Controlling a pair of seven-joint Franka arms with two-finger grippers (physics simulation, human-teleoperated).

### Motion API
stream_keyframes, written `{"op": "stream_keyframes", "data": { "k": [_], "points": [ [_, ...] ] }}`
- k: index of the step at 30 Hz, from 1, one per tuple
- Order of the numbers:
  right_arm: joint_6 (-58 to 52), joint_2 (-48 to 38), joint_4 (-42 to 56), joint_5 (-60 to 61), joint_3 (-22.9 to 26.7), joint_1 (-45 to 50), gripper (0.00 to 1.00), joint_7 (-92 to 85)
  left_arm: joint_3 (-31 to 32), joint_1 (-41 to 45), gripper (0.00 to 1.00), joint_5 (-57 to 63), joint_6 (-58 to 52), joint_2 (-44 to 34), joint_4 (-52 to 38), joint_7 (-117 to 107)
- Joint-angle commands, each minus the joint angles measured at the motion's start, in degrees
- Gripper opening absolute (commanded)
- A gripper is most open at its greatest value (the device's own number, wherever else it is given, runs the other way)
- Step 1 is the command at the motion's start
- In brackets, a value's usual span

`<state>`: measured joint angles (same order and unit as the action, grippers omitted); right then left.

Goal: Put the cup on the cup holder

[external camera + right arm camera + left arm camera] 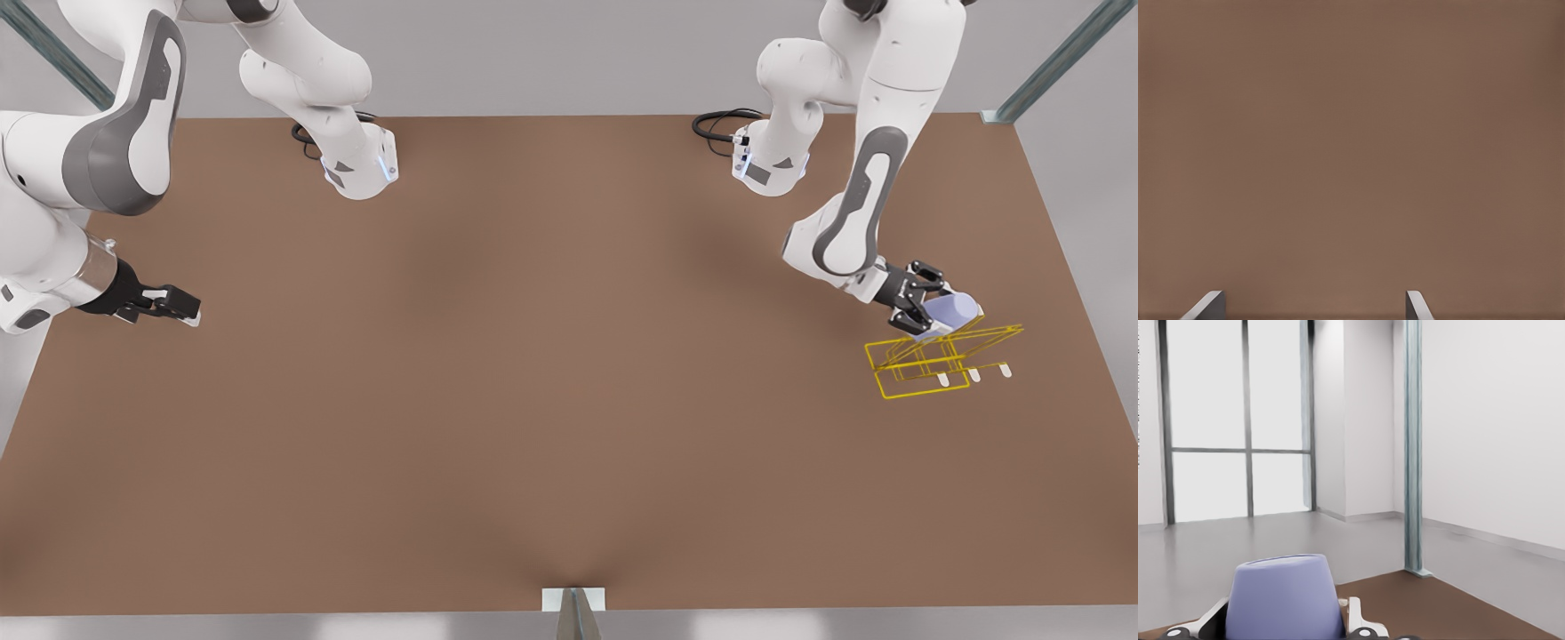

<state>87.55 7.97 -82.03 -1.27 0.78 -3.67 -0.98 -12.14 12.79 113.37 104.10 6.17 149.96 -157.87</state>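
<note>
The left gripper (935, 318), on the arm bent low at the front view's right, is reaching level and clamped on the cup (951, 312), while the right gripper (182, 308) waits at the front view's left, tilted down, its 2 fingers (1207, 306) spread apart.
</note>
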Motion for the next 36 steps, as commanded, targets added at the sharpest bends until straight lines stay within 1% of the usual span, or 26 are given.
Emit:
{"op": "stream_keyframes", "data": {
  "k": [1,8,10,11,12,13,14,15,16,17,18,19,20,21,22,23,24,25,26,27,36],
  "points": [
    [0.0,-0.1,0.0,0.0,0.0,0.0,1.0,0.0,-0.2,0.1,1.0,1.3,0.8,0.1,0.0,-3.8],
    [0.0,0.0,0.0,0.0,0.0,0.0,1.0,0.0,-0.2,0.1,1.0,1.2,0.2,0.0,-0.1,-3.1],
    [0.0,0.0,-0.1,0.0,0.0,0.0,1.0,-0.1,0.4,0.2,1.0,-0.1,1.4,-1.9,-1.1,0.8],
    [0.0,0.0,-0.1,0.0,0.0,0.0,1.0,-0.1,1.9,0.3,1.0,-7.4,5.0,-4.9,-2.8,7.1],
    [-0.1,-0.1,-0.1,0.0,0.0,0.0,1.0,-0.1,4.1,0.3,1.0,-18.4,8.6,-9.2,-5.0,17.3],
    [-0.1,0.0,-0.1,0.0,0.0,0.0,1.0,-0.1,7.7,0.4,1.0,-31.2,8.7,-10.8,-9.3,27.3],
    [-0.1,-0.1,-0.1,0.0,0.0,0.0,1.0,-0.1,11.3,0.4,1.0,-54.0,7.6,-12.0,-18.8,43.5],
    [-0.1,-0.1,-0.1,0.0,0.0,0.0,1.0,-0.1,11.7,0.4,1.0,-70.5,5.6,-10.7,-27.7,55.7],
    [-0.2,-0.1,-0.1,0.0,0.0,0.0,1.0,-0.1,11.2,0.3,1.0,-87.3,2.1,-9.6,-34.5,69.2],
    [-0.1,-0.1,-0.1,0.0,0.0,0.0,1.0,-0.1,11.1,0.4,1.0,-93.9,-1.0,-7.9,-38.7,75.0],
    [-0.1,-0.1,-0.1,0.0,0.0,0.0,1.0,-0.1,10.9,0.2,1.0,-108.1,-5.5,-5.6,-44.9,88.5],
    [-0.1,0.0,-0.1,0.0,0.0,0.0,1.0,-0.1,8.2,0.0,1.0,-119.5,-11.3,-4.0,-49.8,105.7],
    [-0.1,0.0,-0.1,0.0,0.0,0.0,1.0,-0.1,3.9,0.0,1.0,-128.0,-20.3,0.4,-57.2,128.1],
    [-0.1,0.0,-0.1,0.0,0.0,0.0,1.0,-0.1,0.8,0.0,1.0,-133.6,-29.6,9.0,-67.0,143.3],
    [-0.1,0.0,-0.1,0.0,0.0,0.0,1.0,-0.1,-1.2,-3.6,1.0,-140.1,-33.9,12.3,-71.0,149.6],
    [-0.1,0.0,-0.1,0.0,0.0,0.0,1.0,-0.1,-0.6,-4.3,1.0,-130.5,-33.4,12.1,-71.5,171.5],
    [-0.1,0.0,-0.1,0.0,0.0,0.0,1.0,-0.1,2.6,-3.8,1.0,-120.9,-27.1,9.6,-69.3,185.5],
    [0.0,0.0,-0.1,0.0,0.0,0.0,1.0,-0.1,5.7,-3.7,1.0,-122.5,-25.4,10.1,-70.0,185.4],
    [0.0,0.0,-0.1,0.0,0.0,0.0,1.0,-0.1,8.8,-1.7,1.0,-120.3,-22.4,11.2,-70.5,176.4],
    [-0.1,-0.1,-0.1,0.0,0.1,0.2,1.0,0.1,10.3,-0.8,1.0,-120.5,-20.4,10.3,-69.8,164.0],
    [0.5,0.0,0.0,0.0,0.0,0.0,1.0,-0.1,9.9,-0.8,1.0,-119.5,-19.8,8.6,-68.4,162.0]
  ]
}}
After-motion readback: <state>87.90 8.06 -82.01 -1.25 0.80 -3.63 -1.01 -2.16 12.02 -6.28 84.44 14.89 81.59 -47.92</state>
